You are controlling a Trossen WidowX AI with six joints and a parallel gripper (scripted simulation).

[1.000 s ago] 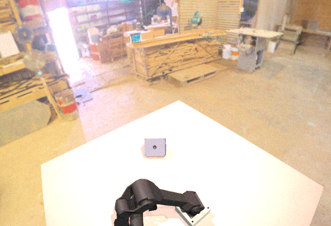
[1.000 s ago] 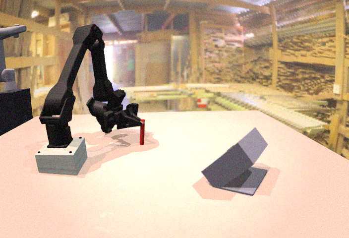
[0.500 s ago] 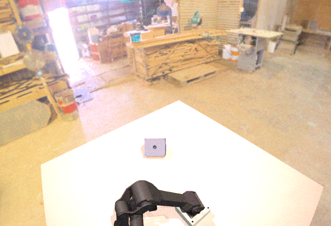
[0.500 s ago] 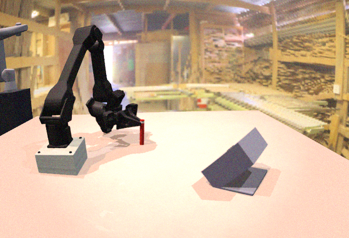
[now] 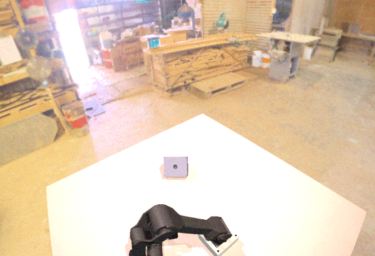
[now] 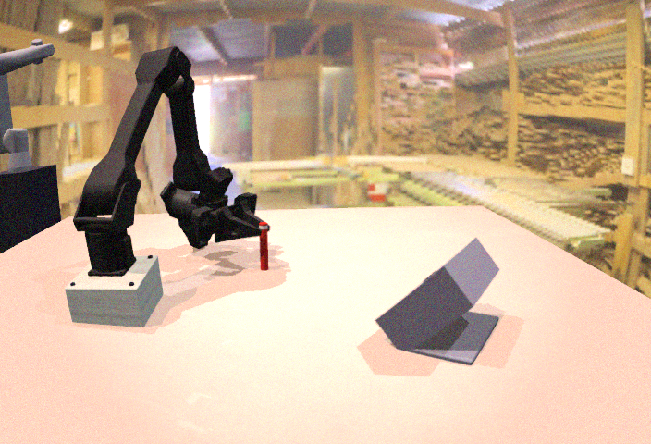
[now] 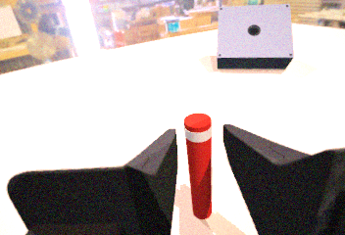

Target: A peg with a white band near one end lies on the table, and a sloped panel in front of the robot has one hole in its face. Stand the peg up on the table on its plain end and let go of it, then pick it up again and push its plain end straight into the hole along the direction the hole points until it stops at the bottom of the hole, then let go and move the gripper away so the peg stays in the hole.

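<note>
A black parallel-jaw gripper (image 6: 257, 230) (image 7: 199, 134) stood partly open around a slim red cylindrical peg (image 6: 264, 253) (image 7: 200, 168), its fingers a little apart from the shaft on either side and gripping nothing. The peg stood upright on a pale, flat table (image 5: 254, 196) (image 6: 284, 371) (image 7: 82, 117), plain end down, its white band (image 7: 198, 135) just below the top. Behind the gripper, a black jointed robot arm (image 5: 161, 220) (image 6: 132, 125) arched up from a block base with a white top and grey sides (image 5: 218, 250) (image 6: 109, 307). The top view hid both peg and gripper beneath the arm.

Farther out on the table, well apart from the peg, a grey-violet sloped panel (image 5: 169, 171) (image 6: 423, 311) (image 7: 234, 44) showed its single round dark hole (image 5: 174, 166) (image 7: 254, 30), with no peg in it. Beyond the table's edge, a low wooden pallet (image 5: 216, 84) lay on the workshop floor before a long bench stacked with timber (image 5: 200, 64).
</note>
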